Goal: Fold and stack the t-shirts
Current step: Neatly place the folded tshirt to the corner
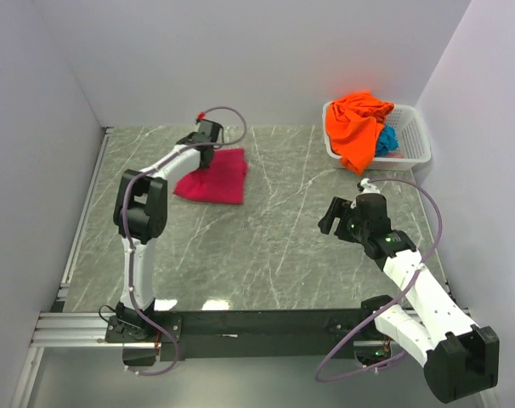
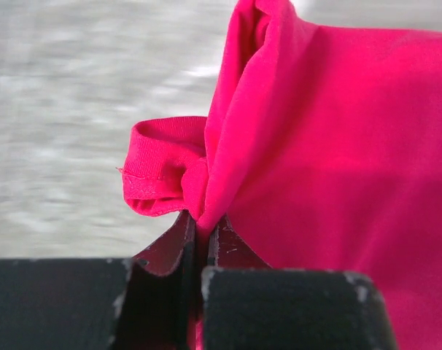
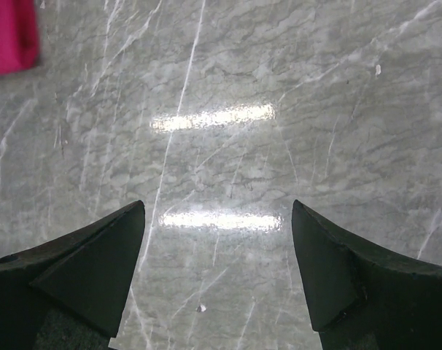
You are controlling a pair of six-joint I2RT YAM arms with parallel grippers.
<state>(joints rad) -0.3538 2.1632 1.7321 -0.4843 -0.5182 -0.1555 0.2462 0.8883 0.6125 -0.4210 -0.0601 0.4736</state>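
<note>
The magenta-pink t-shirt [image 1: 215,178] lies folded at the far left of the table. My left gripper [image 1: 208,143] is at its far edge, shut on a pinch of the pink cloth [image 2: 316,138], which fills the right part of the left wrist view; a hemmed edge [image 2: 152,175] bulges to the left of the fingers. The orange t-shirt [image 1: 356,127] hangs over the rim of the white basket [image 1: 417,136], with the teal-blue t-shirt [image 1: 387,141] beside it inside. My right gripper [image 3: 217,211] is open and empty above bare table, right of centre [image 1: 330,217].
The white lattice basket stands at the far right corner by the wall. White walls close in the left, far and right sides. A corner of the pink shirt [image 3: 9,36] shows at the top left of the right wrist view.
</note>
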